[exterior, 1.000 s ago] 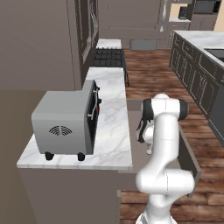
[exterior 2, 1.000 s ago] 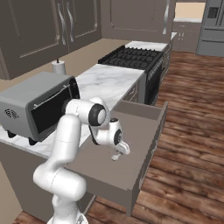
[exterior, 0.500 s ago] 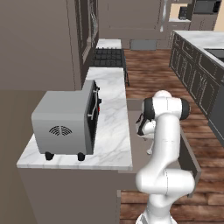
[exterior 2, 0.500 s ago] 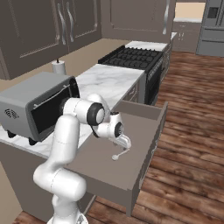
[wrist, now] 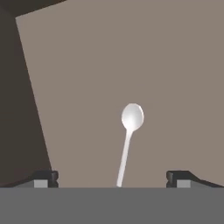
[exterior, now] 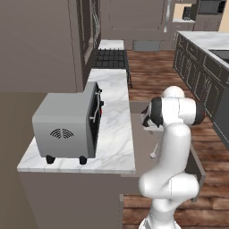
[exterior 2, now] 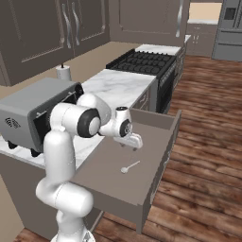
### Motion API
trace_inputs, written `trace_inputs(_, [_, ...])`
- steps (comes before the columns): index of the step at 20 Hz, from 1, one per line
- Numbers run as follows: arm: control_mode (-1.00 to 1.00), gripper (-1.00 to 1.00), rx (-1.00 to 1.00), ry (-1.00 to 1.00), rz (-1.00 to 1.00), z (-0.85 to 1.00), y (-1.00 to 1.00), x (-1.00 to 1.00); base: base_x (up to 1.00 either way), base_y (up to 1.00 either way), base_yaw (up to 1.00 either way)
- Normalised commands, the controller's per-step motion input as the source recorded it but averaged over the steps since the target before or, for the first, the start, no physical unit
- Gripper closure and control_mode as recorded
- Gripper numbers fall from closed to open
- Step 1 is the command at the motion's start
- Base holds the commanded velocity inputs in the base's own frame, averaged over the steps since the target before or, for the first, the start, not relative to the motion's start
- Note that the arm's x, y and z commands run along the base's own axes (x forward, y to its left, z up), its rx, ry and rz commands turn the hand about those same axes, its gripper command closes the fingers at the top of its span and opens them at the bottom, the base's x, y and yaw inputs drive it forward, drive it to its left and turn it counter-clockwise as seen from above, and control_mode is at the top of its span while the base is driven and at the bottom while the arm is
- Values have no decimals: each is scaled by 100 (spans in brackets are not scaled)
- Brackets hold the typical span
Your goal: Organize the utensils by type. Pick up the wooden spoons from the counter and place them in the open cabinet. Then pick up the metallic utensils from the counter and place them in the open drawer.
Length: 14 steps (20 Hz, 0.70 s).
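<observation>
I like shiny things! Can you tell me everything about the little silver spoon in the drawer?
The little silver spoon looks like pale, smooth metal. It has a small oval bowl at one end and a long, very thin, straight handle. It lies flat on the plain taupe bottom of the open drawer, roughly in the middle, away from the low sides. Nothing else touches it. The gripper hangs just above it with its jaws wide open, one fingertip on each side of the handle's end in the hand view, not holding it.
</observation>
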Motion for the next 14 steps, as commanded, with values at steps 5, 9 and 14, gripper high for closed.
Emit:
trace_inputs(5, [-100,-100,0,0,15,99,0,-24,0,0,0])
trace_inputs(9, [-100,-100,0,0,12,93,0,-32,0,0,0])
trace_inputs(14, [-100,-100,0,0,13,85,2,-38,0,0,0])
